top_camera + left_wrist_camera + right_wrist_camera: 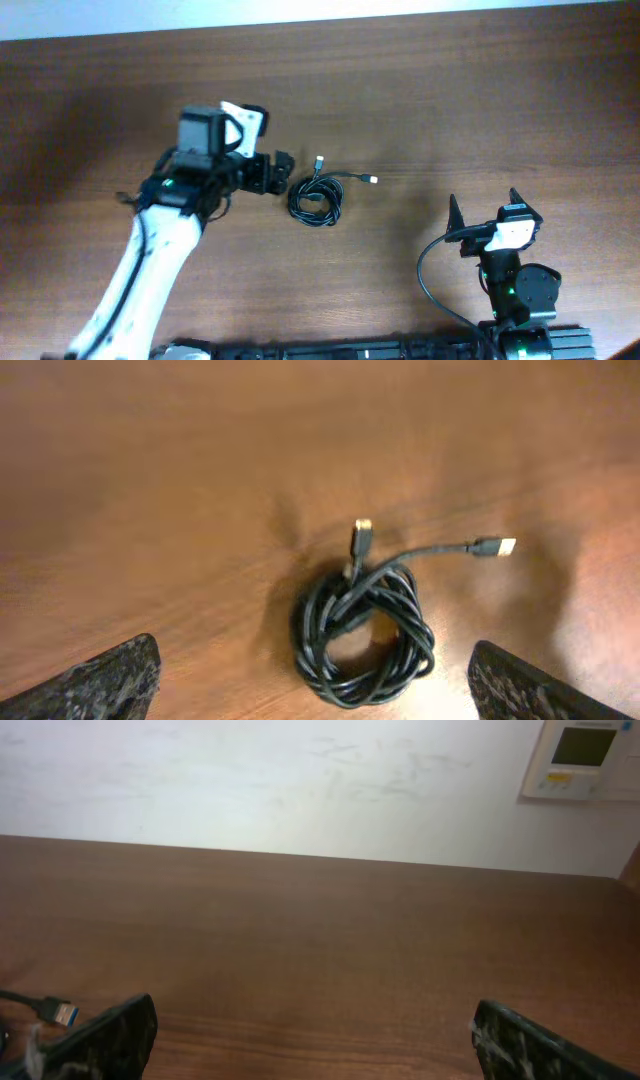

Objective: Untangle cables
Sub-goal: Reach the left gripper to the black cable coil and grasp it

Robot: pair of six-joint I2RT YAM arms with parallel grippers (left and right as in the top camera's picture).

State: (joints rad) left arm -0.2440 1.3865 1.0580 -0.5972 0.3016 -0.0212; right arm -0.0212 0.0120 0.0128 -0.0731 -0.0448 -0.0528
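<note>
Cables [316, 198]: one knotted coil at middle of counter [480, 90], well apart from every edge. Two plug ends stick out, one toward far edge, one toward right edge.

Left end effector [283, 172]: just beside coil on its left, fingers [110, 680] spread wide, empty. Likely lined up to straddle bundle for first grasp.

Right end effector [485, 213]: near front edge toward right corner, spread wide, empty, out of way.

Left wrist view shows loops crossing. Right wrist view catches only one plug [58, 1013], no coil.
</note>
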